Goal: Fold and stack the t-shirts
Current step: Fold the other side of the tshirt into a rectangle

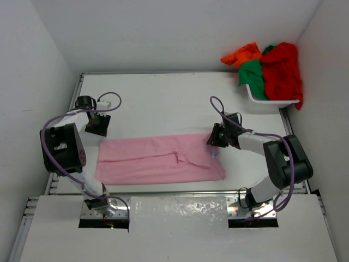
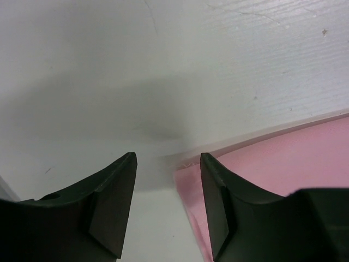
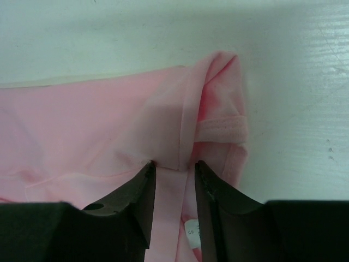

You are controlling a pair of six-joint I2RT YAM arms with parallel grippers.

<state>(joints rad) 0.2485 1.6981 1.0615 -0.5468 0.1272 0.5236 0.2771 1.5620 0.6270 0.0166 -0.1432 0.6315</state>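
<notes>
Right gripper [image 3: 173, 164] sits low on the pink t-shirt [image 1: 158, 161], jaws narrow astride a raised fold by its collar; whether it pinches the cloth I cannot tell. Left gripper [image 2: 168, 164] hangs wide, holding nothing, at the shirt's far left corner. That shirt lies spread along the near edge of the desk [image 1: 163, 98]. At the far right corner the basket [image 1: 272, 101] holds the red t-shirt [image 1: 283, 68], green t-shirt [image 1: 252, 73] and orange t-shirt [image 1: 242, 54].

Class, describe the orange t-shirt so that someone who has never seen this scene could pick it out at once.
Find the far right corner of the white table, where a white basket holds heaped cloth. The orange t-shirt spills over its far left end. It alone is orange, beside the green t-shirt and the bigger red t-shirt.
</notes>
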